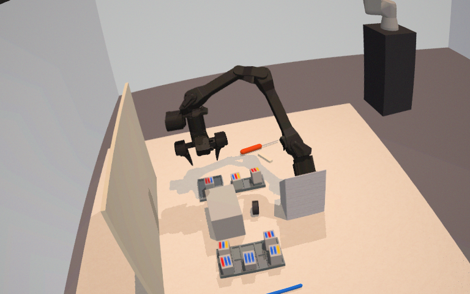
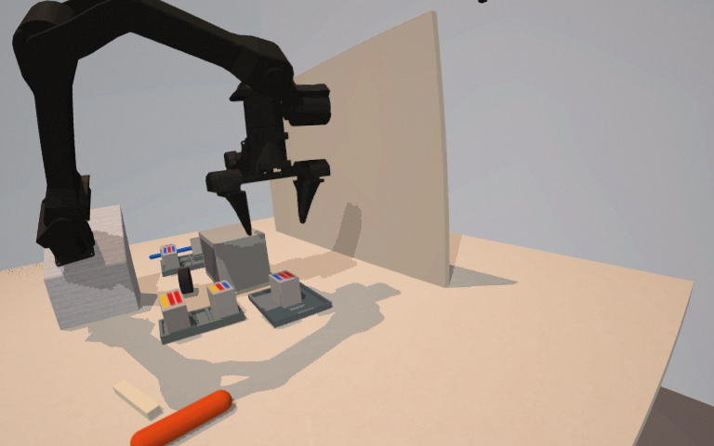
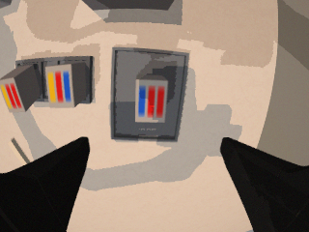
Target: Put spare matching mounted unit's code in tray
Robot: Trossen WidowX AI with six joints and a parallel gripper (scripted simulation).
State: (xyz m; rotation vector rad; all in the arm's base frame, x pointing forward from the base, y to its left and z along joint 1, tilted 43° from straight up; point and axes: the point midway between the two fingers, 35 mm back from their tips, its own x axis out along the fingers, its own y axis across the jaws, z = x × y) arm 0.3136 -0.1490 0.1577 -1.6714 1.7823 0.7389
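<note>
In the top view the pale peach table (image 1: 363, 207) fills the scene, with a brown floor beyond its far edge and grey walls behind. At the near edge lies a blue rod (image 1: 284, 289). Just beyond it a long grey rack (image 1: 251, 265) holds several spare blocks with striped tops. On the left a tall beige board (image 1: 133, 193) stands upright on its edge, running near to far. Near the middle stands the plain grey mounted unit (image 1: 224, 211), with a small black wheel (image 1: 255, 207) just to its right and a pale ribbed block (image 1: 303, 195) further right.

Beyond the unit sits the dark grey tray (image 1: 201, 188), and in it stands the spare (image 1: 208, 180), upright, its long axis vertical. Its striped top faces up: one blue bar and two red, side by side in the wrist view. To the right of the tray a shorter rack (image 1: 247, 184) carries two more striped blocks.

The gripper (image 1: 203, 157) hangs above the tray, well apart from the spare, fingers spread wide and pointing down, grasping nothing. Farther back lie an orange-handled screwdriver (image 1: 251, 149) and a small pale strip (image 1: 265, 158). A black pedestal (image 1: 388, 67) stands on the floor at far right.
</note>
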